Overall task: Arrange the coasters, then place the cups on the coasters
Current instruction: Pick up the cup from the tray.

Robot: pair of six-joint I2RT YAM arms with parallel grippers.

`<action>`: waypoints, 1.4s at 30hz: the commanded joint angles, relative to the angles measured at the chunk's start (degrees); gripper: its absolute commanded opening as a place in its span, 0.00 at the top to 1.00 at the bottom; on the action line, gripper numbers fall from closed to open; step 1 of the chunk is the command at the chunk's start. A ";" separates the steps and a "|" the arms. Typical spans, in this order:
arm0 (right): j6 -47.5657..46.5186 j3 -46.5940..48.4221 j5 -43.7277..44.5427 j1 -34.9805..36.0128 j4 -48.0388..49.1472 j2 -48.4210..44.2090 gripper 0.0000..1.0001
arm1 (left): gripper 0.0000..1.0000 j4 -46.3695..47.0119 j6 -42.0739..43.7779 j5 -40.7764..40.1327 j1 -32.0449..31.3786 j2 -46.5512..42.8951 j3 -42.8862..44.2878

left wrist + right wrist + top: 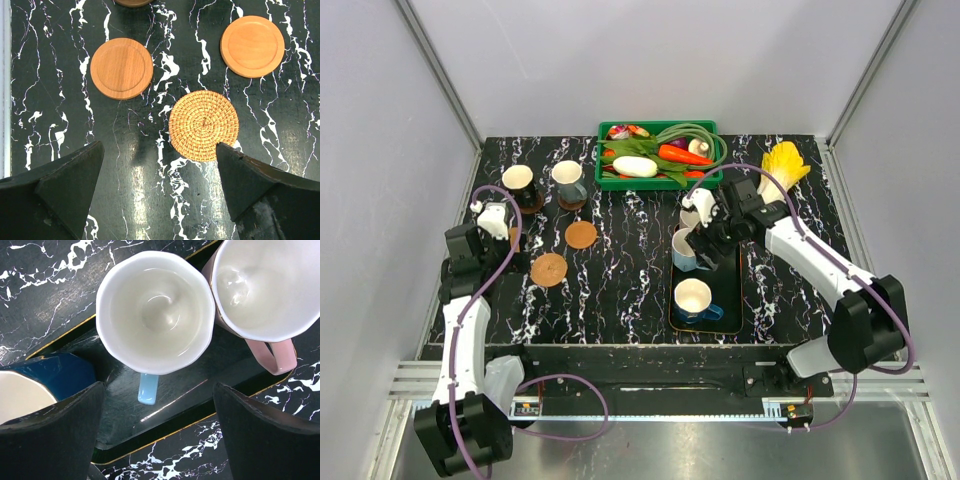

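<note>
My right gripper (157, 388) hangs released and empty over the pale-blue-handled, cream-lined ceramic cup (155, 310) on the black rectangular tray (165, 417), centred ahead of its jaws, I judge for a lift, while my left gripper (160, 145), also released, hovers above the round woven-straw coaster (203, 125).

The right wrist view's edges crop the dark-blue ceramic mug (57, 374) and the pink ceramic mug (270, 287); the left wrist view's top edge clips a brown round coaster (132, 2).
</note>
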 commanded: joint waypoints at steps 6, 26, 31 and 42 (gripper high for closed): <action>-2.14 -0.44 -0.24 -0.36 2.81 5.43 0.13 | 0.01 2.63 0.09 -0.07 0.33 -1.36 -0.52; -0.82 -4.74 -2.96 -0.27 7.64 7.55 0.40 | 0.01 2.63 0.18 0.28 0.51 -0.92 -0.52; -0.82 -5.98 -3.75 -0.27 9.05 6.76 0.48 | 0.01 2.63 0.18 0.37 0.59 -0.57 -0.52; -0.91 -6.85 -5.60 -0.27 9.14 4.56 0.77 | 0.01 2.63 0.27 0.37 0.51 -0.30 -0.52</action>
